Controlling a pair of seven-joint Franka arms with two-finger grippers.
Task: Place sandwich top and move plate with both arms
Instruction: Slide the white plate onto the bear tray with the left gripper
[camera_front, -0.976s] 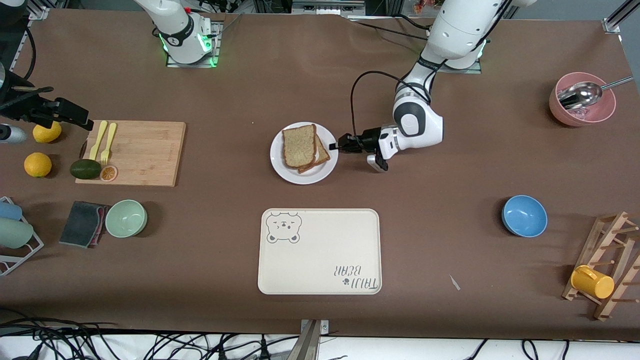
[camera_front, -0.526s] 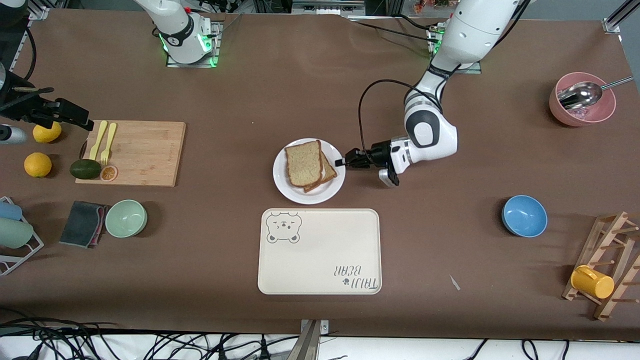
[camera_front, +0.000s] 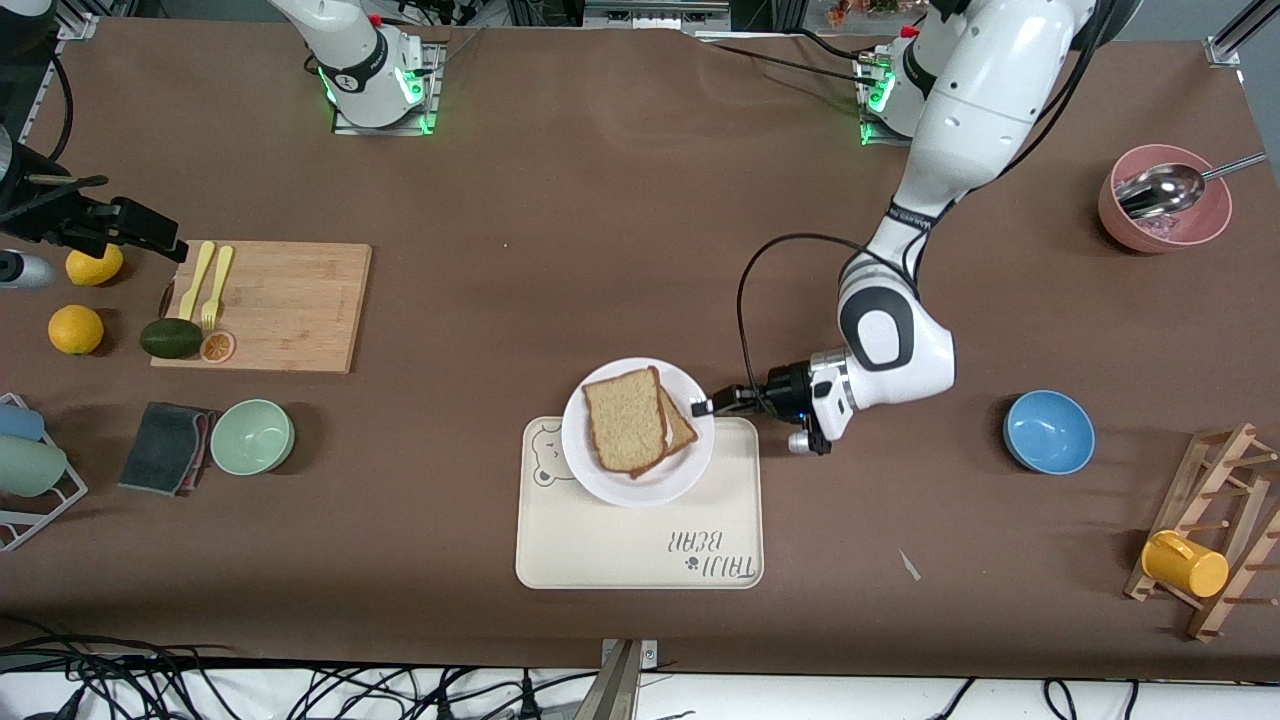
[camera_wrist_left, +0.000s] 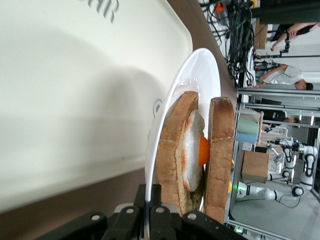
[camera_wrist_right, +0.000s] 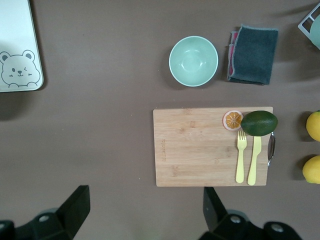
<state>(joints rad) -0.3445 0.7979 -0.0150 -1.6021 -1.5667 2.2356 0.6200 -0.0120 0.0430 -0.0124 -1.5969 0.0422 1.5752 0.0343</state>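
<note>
The sandwich top lies on the lower slice that carries a fried egg, and both rest on the plate. In the left wrist view the egg shows between the two slices, with its orange yolk at the edge. The top slice is a little shifted, so one corner of the lower slice shows toward the left arm's end of the surface.

The plate is over the edge of the cream tray that is farther from the front camera, and it covers a part of the bear drawing. The plate does not touch the tray but is held above it.

The left gripper is at the rim of the plate, on the side toward the left arm's end, and it is clenched on this rim. In the left wrist view the black fingers hold the white rim between them.

The right gripper waits over the end of the wooden cutting board where the yellow fork and the yellow knife lie. Its fingers stand wide apart and hold nothing. An avocado and an orange slice are also on this board. A pale green bowl and a dark cloth lie nearer to the front camera than the board.
</note>
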